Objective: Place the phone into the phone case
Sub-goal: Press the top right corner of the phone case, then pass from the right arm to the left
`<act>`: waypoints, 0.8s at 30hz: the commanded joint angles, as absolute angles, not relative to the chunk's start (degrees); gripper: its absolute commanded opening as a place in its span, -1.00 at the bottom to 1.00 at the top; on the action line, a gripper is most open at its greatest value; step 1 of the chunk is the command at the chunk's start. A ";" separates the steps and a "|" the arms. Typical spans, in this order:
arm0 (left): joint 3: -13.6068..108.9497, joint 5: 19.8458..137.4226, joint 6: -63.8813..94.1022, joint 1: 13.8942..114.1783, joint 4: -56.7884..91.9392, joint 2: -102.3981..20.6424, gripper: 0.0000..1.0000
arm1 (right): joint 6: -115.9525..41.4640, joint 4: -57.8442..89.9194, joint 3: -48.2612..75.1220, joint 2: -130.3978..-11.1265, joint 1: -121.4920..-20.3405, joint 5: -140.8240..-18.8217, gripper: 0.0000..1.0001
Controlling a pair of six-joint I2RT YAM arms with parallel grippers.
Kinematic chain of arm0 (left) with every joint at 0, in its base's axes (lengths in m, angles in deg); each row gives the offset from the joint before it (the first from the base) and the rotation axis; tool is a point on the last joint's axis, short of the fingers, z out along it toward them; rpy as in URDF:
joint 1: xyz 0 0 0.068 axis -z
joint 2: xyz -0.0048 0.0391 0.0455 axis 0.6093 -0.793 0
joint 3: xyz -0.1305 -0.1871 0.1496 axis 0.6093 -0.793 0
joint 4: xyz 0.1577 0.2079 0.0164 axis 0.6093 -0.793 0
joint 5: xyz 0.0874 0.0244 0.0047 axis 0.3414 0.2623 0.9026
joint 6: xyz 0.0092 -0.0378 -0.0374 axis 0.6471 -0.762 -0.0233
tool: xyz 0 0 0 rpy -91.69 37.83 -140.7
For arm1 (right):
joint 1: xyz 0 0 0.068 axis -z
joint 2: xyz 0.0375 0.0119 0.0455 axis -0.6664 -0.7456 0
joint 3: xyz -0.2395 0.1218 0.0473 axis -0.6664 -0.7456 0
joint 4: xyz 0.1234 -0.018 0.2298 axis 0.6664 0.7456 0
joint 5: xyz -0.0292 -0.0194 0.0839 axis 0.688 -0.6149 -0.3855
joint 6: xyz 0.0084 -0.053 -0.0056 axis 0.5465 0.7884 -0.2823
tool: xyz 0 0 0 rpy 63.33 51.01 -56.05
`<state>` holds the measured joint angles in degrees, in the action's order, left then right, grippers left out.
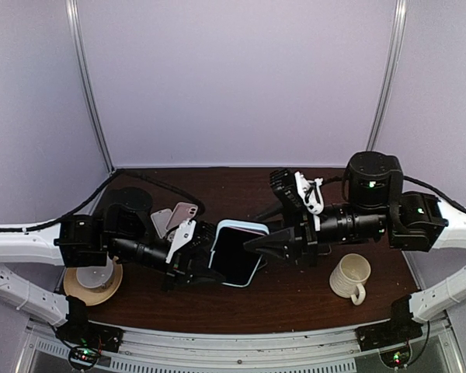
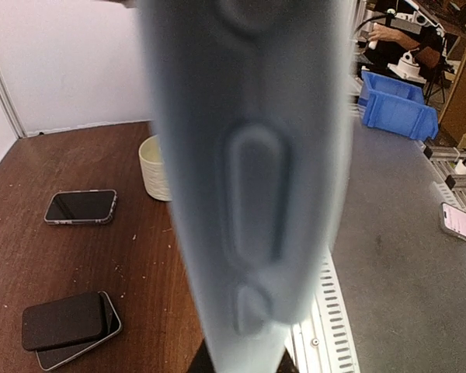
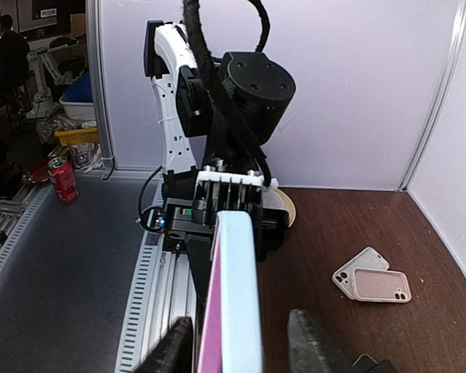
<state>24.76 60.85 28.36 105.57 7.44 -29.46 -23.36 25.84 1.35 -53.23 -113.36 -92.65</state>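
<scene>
Near edge, left corner: white cup (image 1: pixel 89 276) sitting on a tan disc (image 1: pixel 102 296); near edge, right side: ribbed cream mug (image 1: pixel 351 277) upright on the counter (image 1: pixel 295 299), handle toward the near edge.

Centre of counter, lifted off the surface: light-blue phone case (image 1: pixel 242 225) held between the two arms; phone (image 1: pixel 234 255) shows as a dark face framed by the blue rim; cannot tell whether it is fully seated.

Left gripper (image 1: pixel 206 260): jaws clenched on the case's left edge; the left wrist view is filled by the case's blue side wall (image 2: pixel 248 179) with moulded button shapes, only the tips of its own fingers seen at the bottom edge.

Right gripper (image 1: pixel 256 245): at the case's right edge; in the right wrist view the jaws are released, standing astride the case edge (image 3: pixel 237 280), a gap showing before the right-hand finger (image 3: pixel 311 342); a pink strip runs down the edge beside the blue.

Behind the left gripper, toward the far edge: two spare cases (image 1: pixel 179 216) overlapping, flat on the counter.

Also on the counter, seen from the left wrist: one dark-screened phone (image 2: pixel 81 207) lying alone; a stack of two handsets (image 2: pixel 66 326) apart from it.
</scene>
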 commanded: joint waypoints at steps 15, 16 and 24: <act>27.68 62.42 26.89 105.73 16.70 -29.81 0.00 | -25.15 24.22 3.91 -55.24 -113.03 -95.66 -1.00; 27.85 62.53 26.87 105.74 16.64 -29.95 -0.06 | -25.13 24.37 4.04 -55.29 -113.00 -95.61 -1.00; 26.41 63.49 23.66 105.74 18.72 -29.01 -1.00 | -25.36 26.03 3.78 -55.06 -112.99 -93.59 -0.97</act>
<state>25.98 62.97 25.72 105.59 12.97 -29.65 -25.65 28.11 2.18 -55.90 -113.12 -94.49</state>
